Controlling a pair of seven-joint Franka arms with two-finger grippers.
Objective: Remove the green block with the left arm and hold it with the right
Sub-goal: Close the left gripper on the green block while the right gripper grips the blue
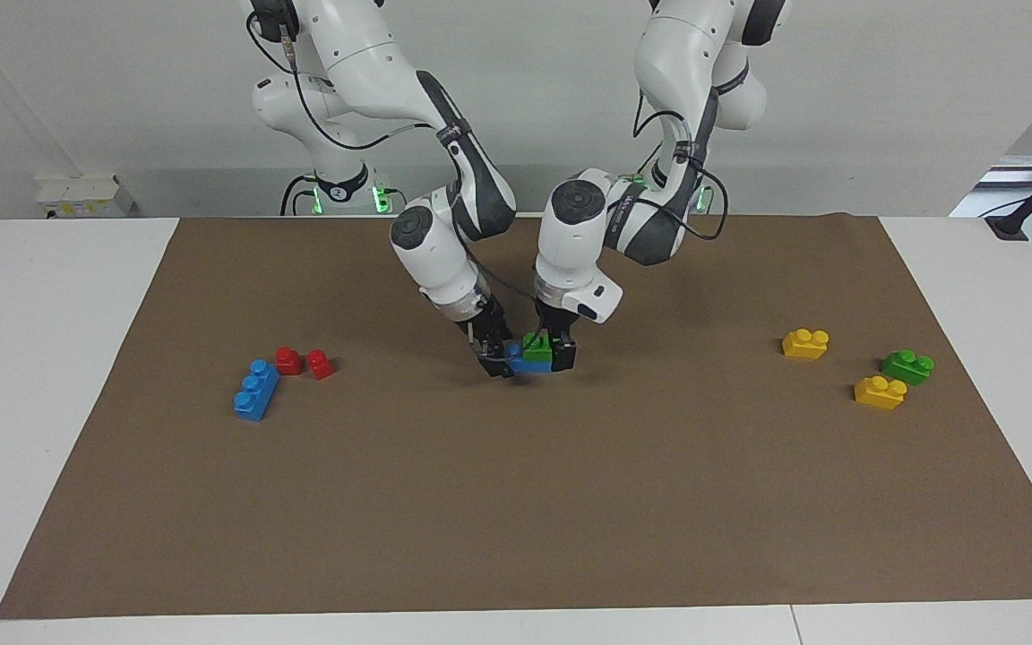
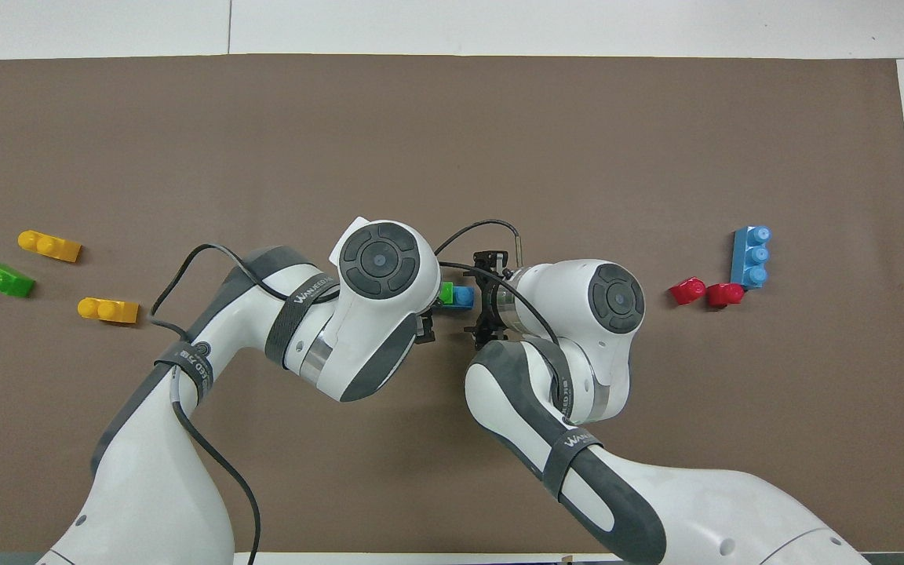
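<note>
Green block (image 1: 536,346) beside open left gripper (image 1: 552,351); right gripper (image 1: 500,362) closing on blue brick (image 1: 529,363). Pull straight up, w/o twisting.

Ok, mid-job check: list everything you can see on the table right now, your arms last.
green block: 1, green, stacked on the central blue brick, at mat centre
blue brick: 1, blue, under the green block
blue three-stud brick: 1, right arm's end
red bricks: 2, beside it
yellow bricks: 2, left arm's end
green brick: 1, between them
brown mat: 1
left gripper: open beside green block
right gripper: closing on blue brick
</note>
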